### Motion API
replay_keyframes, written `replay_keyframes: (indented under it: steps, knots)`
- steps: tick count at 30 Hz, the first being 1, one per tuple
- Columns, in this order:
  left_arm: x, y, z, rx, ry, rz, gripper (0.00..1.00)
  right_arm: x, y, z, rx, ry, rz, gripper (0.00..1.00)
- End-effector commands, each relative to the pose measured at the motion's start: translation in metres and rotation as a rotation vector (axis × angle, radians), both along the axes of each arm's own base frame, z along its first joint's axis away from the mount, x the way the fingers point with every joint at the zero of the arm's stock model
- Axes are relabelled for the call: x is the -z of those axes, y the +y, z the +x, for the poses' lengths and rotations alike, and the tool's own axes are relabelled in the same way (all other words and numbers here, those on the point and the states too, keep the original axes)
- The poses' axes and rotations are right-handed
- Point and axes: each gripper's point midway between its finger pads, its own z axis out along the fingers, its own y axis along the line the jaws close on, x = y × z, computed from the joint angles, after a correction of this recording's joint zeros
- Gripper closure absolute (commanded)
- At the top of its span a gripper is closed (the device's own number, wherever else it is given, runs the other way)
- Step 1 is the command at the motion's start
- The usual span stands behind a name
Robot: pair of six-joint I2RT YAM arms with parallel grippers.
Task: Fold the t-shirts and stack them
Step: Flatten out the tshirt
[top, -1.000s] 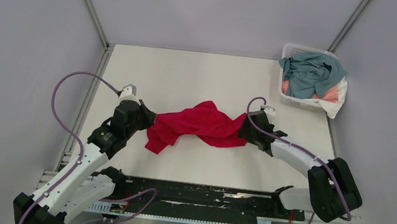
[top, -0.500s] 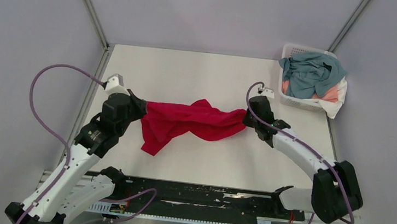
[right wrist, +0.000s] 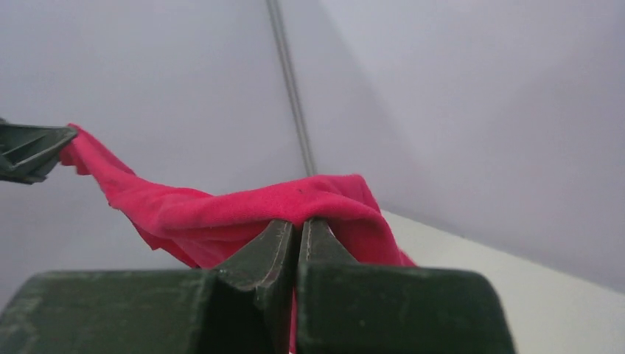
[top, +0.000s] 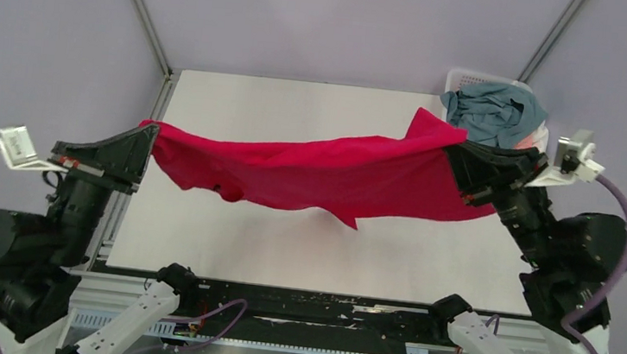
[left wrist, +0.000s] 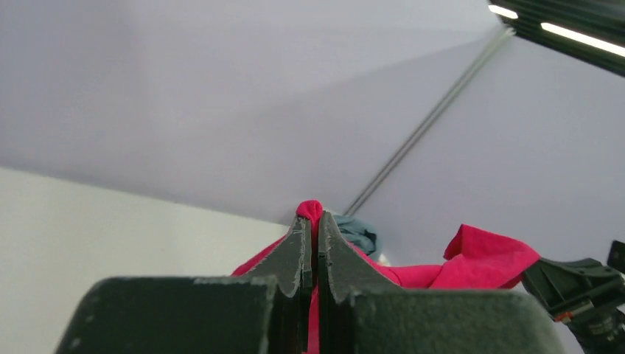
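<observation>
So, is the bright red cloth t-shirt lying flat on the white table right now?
No: the red t-shirt hangs stretched in the air between the left gripper and right gripper.

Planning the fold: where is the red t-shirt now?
In the top view, the red t-shirt hangs stretched above the table, between the left pincer and right pincer.

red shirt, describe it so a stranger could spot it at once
Above the white table, a cloth hangs stretched between the left pincer and the right pincer. That is the red shirt, the only bright red one and the only one out of the basket.
</observation>
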Motion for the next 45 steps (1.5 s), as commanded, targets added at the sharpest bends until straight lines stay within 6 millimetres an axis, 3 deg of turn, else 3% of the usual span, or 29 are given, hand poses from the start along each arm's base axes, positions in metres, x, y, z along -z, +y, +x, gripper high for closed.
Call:
replay_keyframes:
  steps: [1, 5, 10, 12, 16, 19, 20, 21, 24, 25, 28, 29, 30, 31, 32, 33, 34, 37, 39, 40, 42, 45]
  knots:
    - [-0.048, -0.004, -0.054, 0.13, -0.213, 0.022, 1.0, -0.036, 0.015, -0.059, -0.226, -0.137, -0.072, 1.0]
    - [-0.075, -0.007, -0.084, 0.202, -0.31, 0.05, 1.0, -0.063, 0.008, -0.088, -0.269, -0.21, -0.047, 1.0]
    - [-0.092, -0.011, -0.077, 0.199, -0.315, 0.085, 1.0, -0.063, 0.005, -0.082, -0.241, -0.176, -0.014, 1.0]
    - [-0.093, -0.011, -0.058, 0.156, -0.282, 0.091, 1.0, -0.056, 0.002, -0.066, -0.189, -0.125, 0.01, 1.0]
    - [-0.075, -0.011, 0.01, 0.001, -0.137, 0.116, 1.0, -0.027, -0.003, -0.017, -0.036, 0.007, 0.04, 1.0]
    - [-0.035, -0.013, 0.088, -0.166, 0.053, 0.19, 0.96, 0.007, -0.015, 0.03, 0.147, 0.129, 0.048, 1.0]
    - [-0.024, -0.003, 0.105, -0.256, 0.104, 0.198, 0.96, 0.021, -0.019, 0.045, 0.208, 0.172, 0.046, 1.0]
    - [-0.003, -0.009, 0.136, -0.296, 0.178, 0.251, 0.95, 0.039, -0.023, 0.061, 0.274, 0.223, 0.044, 1.0]
    - [0.048, -0.005, 0.195, -0.41, 0.339, 0.333, 0.94, 0.106, -0.031, 0.102, 0.437, 0.385, 0.003, 1.0]
    - [0.072, -0.015, 0.22, -0.392, 0.394, 0.362, 0.93, 0.132, -0.032, 0.113, 0.483, 0.442, -0.018, 1.0]
    - [0.138, -0.006, 0.28, -0.438, 0.535, 0.409, 0.87, 0.21, -0.032, 0.15, 0.623, 0.608, -0.101, 0.98]
    - [0.169, -0.007, 0.309, -0.458, 0.58, 0.45, 0.77, 0.234, -0.03, 0.166, 0.65, 0.657, -0.137, 0.94]
    - [0.18, -0.003, 0.324, -0.481, 0.594, 0.465, 0.68, 0.252, -0.028, 0.181, 0.668, 0.694, -0.164, 0.92]
    - [0.223, -0.007, 0.351, -0.481, 0.672, 0.528, 0.48, 0.267, -0.023, 0.202, 0.68, 0.726, -0.19, 0.9]
    - [0.256, -0.011, 0.373, -0.467, 0.756, 0.581, 0.36, 0.283, -0.02, 0.222, 0.691, 0.761, -0.225, 0.87]
    - [0.266, -0.013, 0.383, -0.461, 0.79, 0.6, 0.11, 0.297, -0.017, 0.243, 0.697, 0.787, -0.264, 0.81]
    - [0.281, -0.018, 0.4, -0.449, 0.848, 0.63, 0.06, 0.312, -0.014, 0.262, 0.699, 0.817, -0.307, 0.76]
    - [0.288, -0.032, 0.423, -0.406, 0.884, 0.636, 0.0, 0.35, -0.009, 0.304, 0.698, 0.887, -0.379, 0.47]
    - [0.283, -0.038, 0.428, -0.376, 0.871, 0.622, 0.0, 0.352, -0.007, 0.316, 0.696, 0.9, -0.384, 0.35]
    - [0.277, -0.04, 0.427, -0.368, 0.855, 0.611, 0.0, 0.349, -0.007, 0.318, 0.705, 0.895, -0.381, 0.3]
    - [0.269, -0.042, 0.418, -0.345, 0.83, 0.591, 0.0, 0.335, -0.011, 0.317, 0.721, 0.876, -0.367, 0.03]
    - [0.254, -0.045, 0.395, -0.304, 0.809, 0.551, 0.0, 0.307, -0.016, 0.304, 0.718, 0.837, -0.333, 0.0]
